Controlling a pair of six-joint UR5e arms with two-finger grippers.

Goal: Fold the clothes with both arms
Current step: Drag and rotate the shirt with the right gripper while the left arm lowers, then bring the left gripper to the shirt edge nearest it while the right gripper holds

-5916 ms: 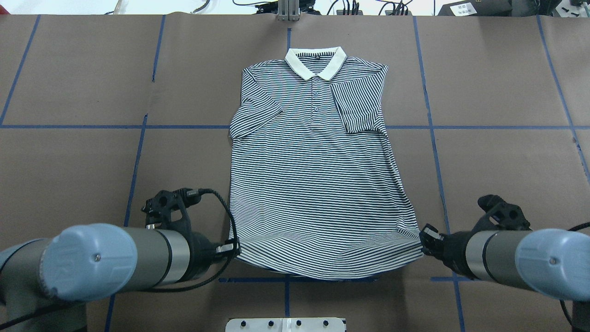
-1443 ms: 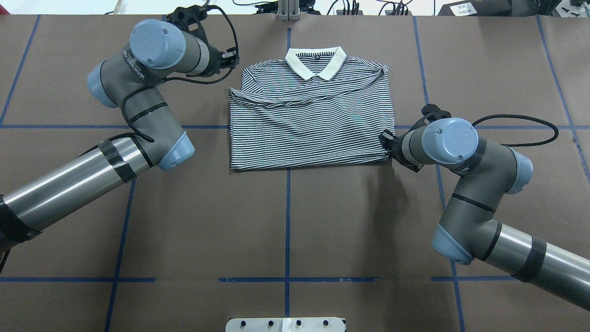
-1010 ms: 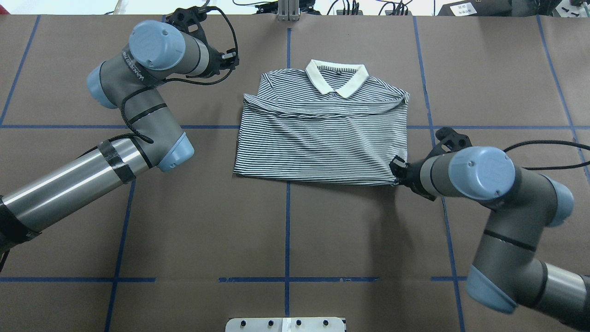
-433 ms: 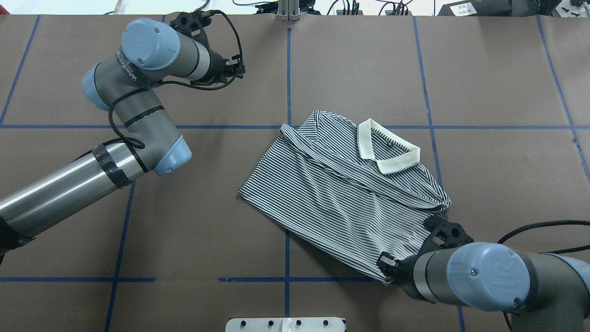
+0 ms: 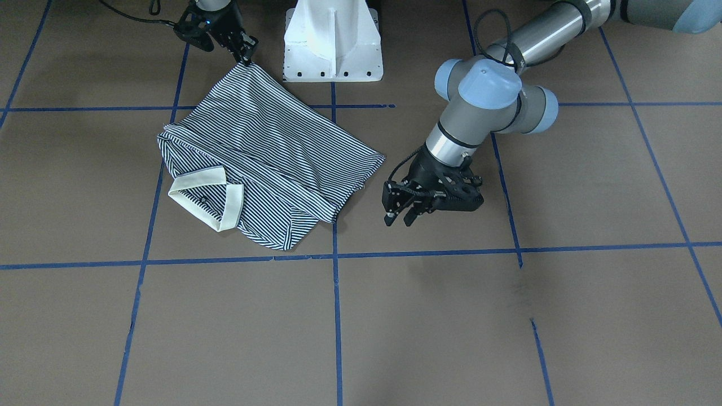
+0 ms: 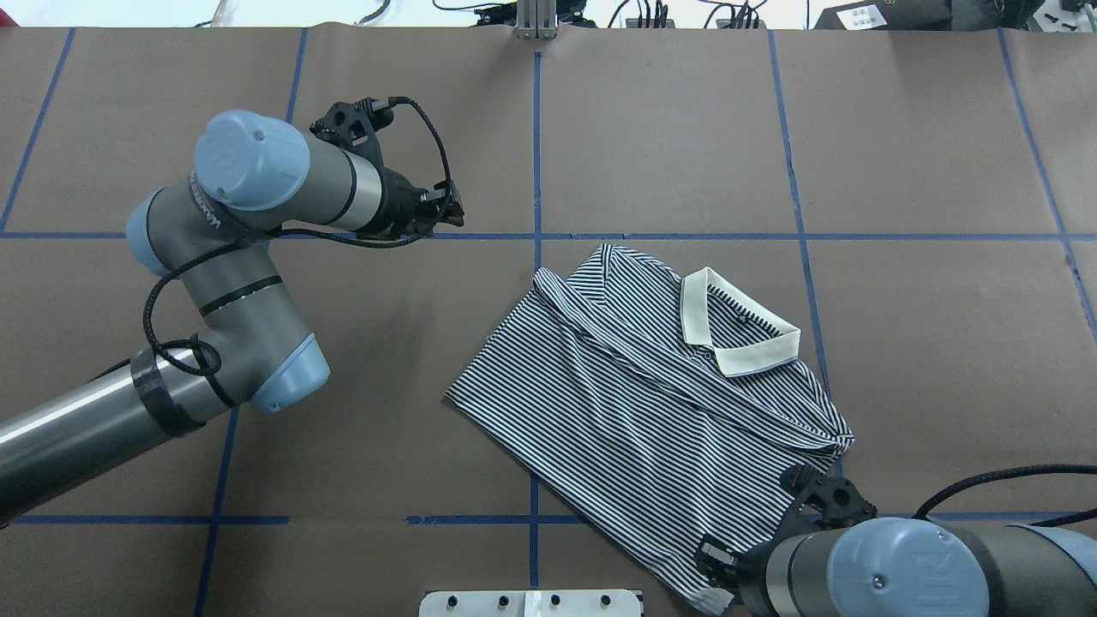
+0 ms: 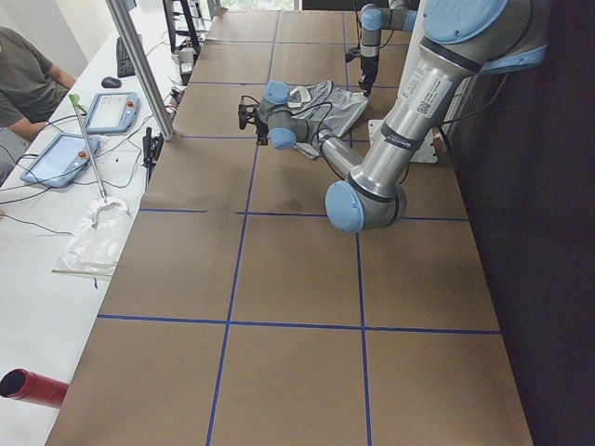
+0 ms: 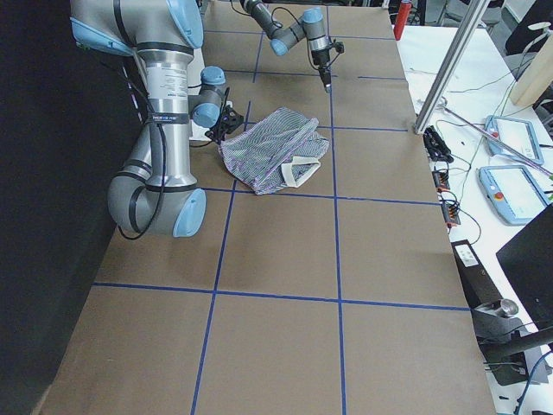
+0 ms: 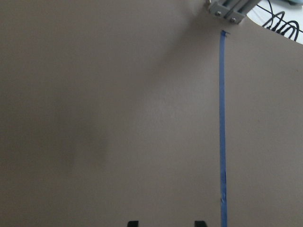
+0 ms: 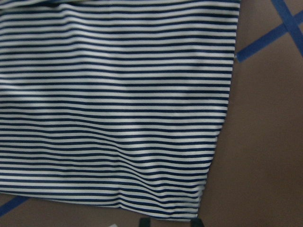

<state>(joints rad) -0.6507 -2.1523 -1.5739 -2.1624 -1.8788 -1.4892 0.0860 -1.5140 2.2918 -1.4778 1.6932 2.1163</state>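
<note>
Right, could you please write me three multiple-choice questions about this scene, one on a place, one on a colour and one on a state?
1. Where is the left claw?
A) over bare table, apart from the shirt
B) resting on the collar
C) tucked under the shirt

2. What colour is the collar?
A) red
B) cream
C) black

3. How does the shirt lie?
A) spread out full length, sleeves out
B) hanging in the air
C) folded, askew to the tape lines

Answers:
1 A: in the front and overhead views the left claw hangs over bare table, with a gap to the shirt.
2 B: the collar is plain cream against the navy-and-white stripes.
3 C: the shirt lies folded on the table, its edges slanted against the tape lines.
</note>
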